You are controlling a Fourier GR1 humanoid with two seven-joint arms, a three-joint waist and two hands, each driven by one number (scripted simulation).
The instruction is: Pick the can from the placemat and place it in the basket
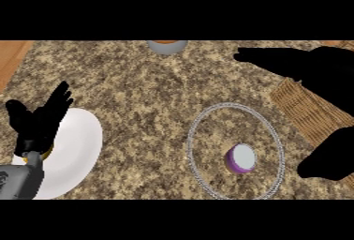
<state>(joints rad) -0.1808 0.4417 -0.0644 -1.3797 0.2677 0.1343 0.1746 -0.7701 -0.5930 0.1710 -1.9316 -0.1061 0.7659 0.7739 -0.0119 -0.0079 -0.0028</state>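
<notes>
can (242, 158) inside wire basket (235, 151) on counter (138, 79)
right hand (311, 63) spread open above woven placemat (307, 110), holding nothing; left hand (41, 119) rested open, fingers up, over white plate (76, 154).

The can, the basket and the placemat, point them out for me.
can (242, 157): head view, on its pale top face.
basket (229, 108): head view, on the far part of its wire rim.
placemat (304, 105): head view, on the bare woven surface beside the right hand.

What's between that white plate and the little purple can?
In the head view, mostly bare granite counter, then the near rim of the wire basket. The can sits inside that ring; the white plate lies outside it.
</notes>
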